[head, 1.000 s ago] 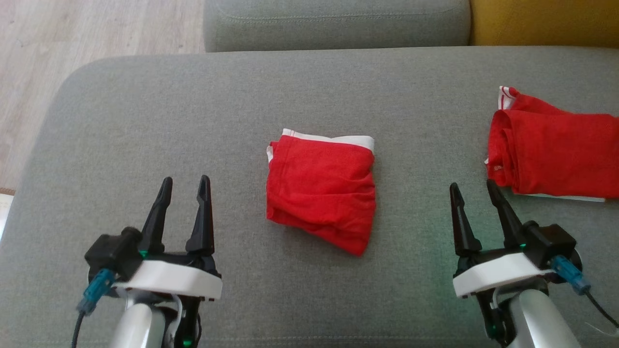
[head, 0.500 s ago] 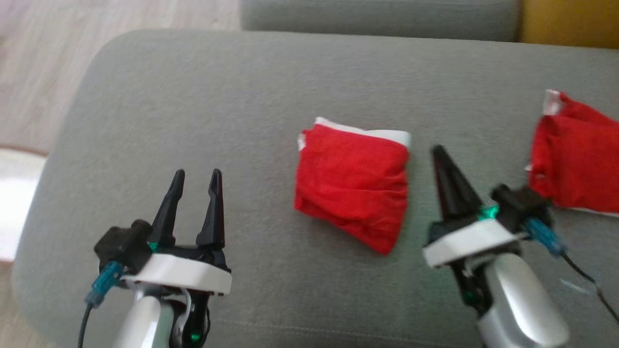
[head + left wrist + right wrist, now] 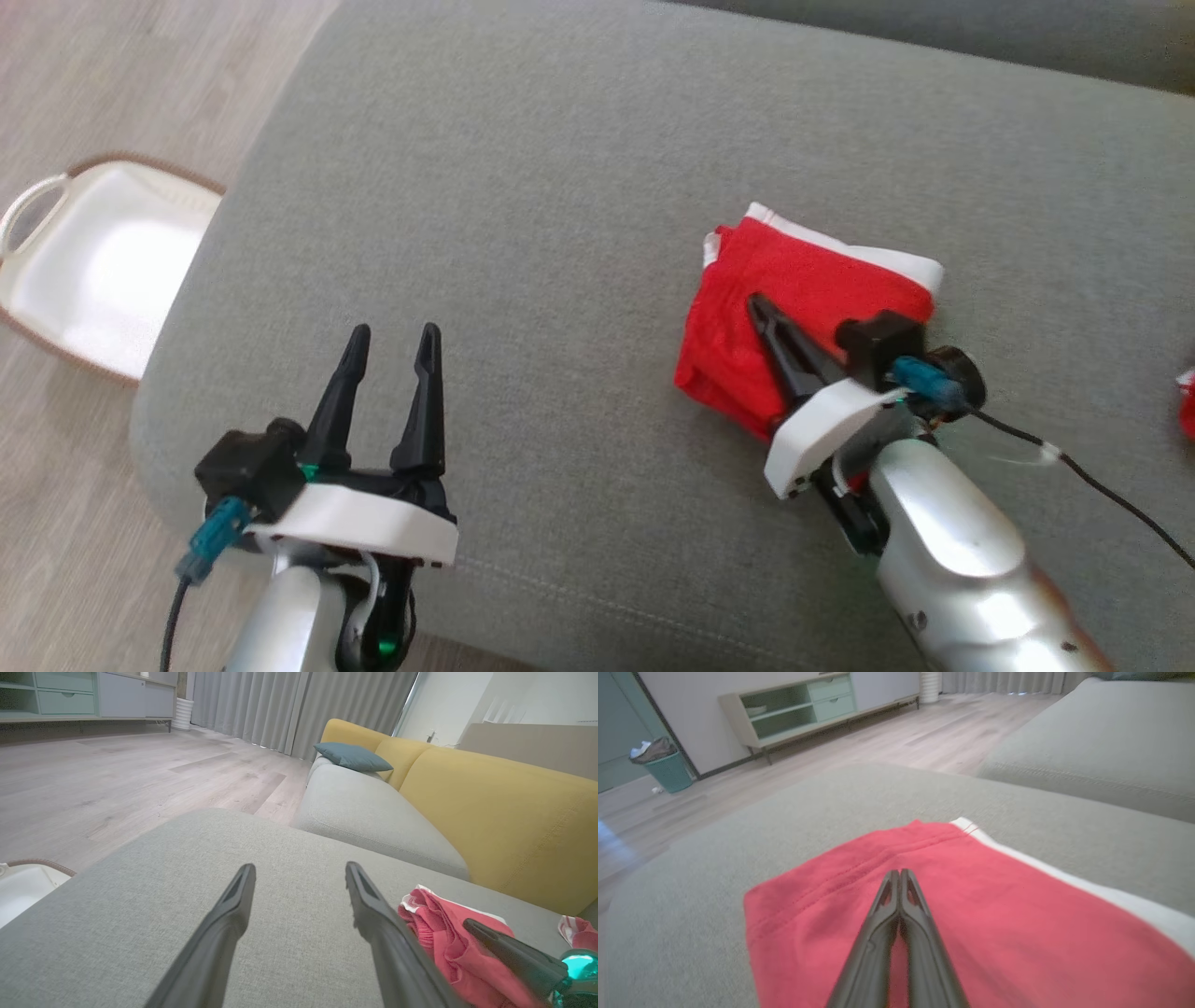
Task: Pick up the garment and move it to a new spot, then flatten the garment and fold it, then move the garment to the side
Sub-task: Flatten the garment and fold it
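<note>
A folded red garment (image 3: 812,275) lies on a grey sofa cushion (image 3: 523,187), right of its middle. The right claw (image 3: 756,303), shut tight with nothing pinched, rests on the garment (likely to slide it aside). The left claw (image 3: 394,331) hovers open over the cushion's near-left part

The garment (image 3: 794,280) is red with a white band along its 1 o'clock edge. The cushion (image 3: 523,187) under it is plain grey. At 9 o'clock a white basket (image 3: 93,271) has a brown rim and stands on a pale wood-grain floor (image 3: 140,75). The left gripper (image 3: 392,334) and right gripper (image 3: 756,303) have black fingers on white collars. A blurred red scrap (image 3: 1187,401) at 3 o'clock perhaps carries white too.
</note>
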Available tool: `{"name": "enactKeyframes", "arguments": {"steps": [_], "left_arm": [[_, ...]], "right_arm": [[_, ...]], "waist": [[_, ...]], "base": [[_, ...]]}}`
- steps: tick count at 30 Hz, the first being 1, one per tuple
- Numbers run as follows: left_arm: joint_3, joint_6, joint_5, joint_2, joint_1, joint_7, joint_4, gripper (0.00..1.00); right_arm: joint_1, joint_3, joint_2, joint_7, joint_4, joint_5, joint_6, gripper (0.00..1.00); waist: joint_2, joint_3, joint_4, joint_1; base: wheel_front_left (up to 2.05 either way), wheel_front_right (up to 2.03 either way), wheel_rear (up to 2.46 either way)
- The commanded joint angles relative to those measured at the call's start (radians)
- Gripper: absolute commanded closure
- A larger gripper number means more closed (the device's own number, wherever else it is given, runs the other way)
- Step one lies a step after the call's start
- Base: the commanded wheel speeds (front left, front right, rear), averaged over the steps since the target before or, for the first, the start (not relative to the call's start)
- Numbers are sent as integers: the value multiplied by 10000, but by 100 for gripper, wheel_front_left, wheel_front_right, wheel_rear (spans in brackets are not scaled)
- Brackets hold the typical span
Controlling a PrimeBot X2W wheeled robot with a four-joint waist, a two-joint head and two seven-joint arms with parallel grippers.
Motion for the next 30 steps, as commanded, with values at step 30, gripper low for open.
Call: {"name": "enactKeyframes", "arguments": {"steps": [30], "left_arm": [[784,39,218,41,-550,-59,-493,0]], "right_arm": [[-524,-454,91,-810,25,793,35,100]], "waist": [[0,-610,-1967,0]], "base": [[0,0,0]]}}
